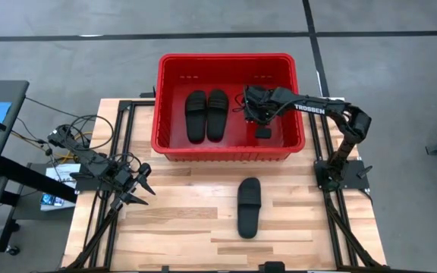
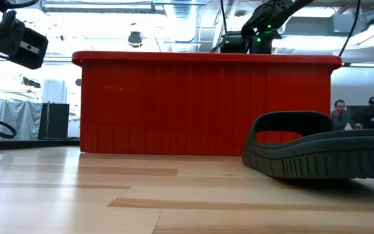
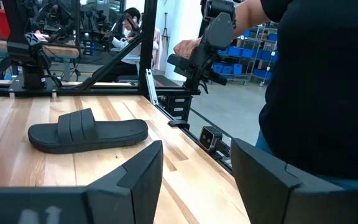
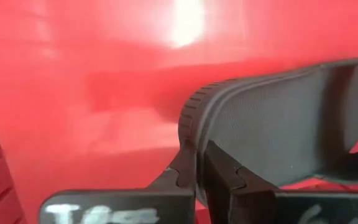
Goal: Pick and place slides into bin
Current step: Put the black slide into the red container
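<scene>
The slide (image 4: 272, 137) is grasped at its sole edge by the right tool (image 1: 255, 106), held over the right half of the bin (image 1: 165, 98). Lower it beside the two slides (image 1: 205, 114) lying at centre, clear of the rim, before releasing. The left tool (image 1: 139, 186) waits released at lower left; one slide (image 1: 249, 206) remains on the counter (image 1: 180, 220).

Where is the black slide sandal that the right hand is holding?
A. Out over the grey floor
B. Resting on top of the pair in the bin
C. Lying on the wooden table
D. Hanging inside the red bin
D: the right hand grips a slide sandal by its sole edge over the floor of the red bin, apart from the pair lying there.
</scene>
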{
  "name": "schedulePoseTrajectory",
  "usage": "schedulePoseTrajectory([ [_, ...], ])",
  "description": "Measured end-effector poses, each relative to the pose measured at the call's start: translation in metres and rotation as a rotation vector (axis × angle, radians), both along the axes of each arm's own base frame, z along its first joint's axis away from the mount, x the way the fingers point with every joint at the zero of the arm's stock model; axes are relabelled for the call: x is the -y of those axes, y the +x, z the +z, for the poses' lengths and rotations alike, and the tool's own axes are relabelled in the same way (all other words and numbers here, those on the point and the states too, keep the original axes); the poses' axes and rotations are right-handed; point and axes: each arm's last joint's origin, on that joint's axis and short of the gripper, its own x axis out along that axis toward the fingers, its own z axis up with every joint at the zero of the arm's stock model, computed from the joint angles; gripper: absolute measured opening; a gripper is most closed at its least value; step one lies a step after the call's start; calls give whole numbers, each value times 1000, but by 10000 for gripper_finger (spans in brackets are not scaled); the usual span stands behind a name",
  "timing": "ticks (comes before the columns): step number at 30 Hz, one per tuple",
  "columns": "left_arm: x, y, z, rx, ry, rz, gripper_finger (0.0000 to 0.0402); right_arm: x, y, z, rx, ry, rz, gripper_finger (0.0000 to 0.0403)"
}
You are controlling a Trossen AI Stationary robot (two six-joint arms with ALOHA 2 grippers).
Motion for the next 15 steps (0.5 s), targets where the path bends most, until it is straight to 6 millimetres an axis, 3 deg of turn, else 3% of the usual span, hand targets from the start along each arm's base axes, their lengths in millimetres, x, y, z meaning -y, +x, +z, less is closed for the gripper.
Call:
schedulePoseTrajectory([
  [15, 0, 0, 0, 0, 0, 0, 178, -6, -11, -30, -33, 68, -33, 0],
])
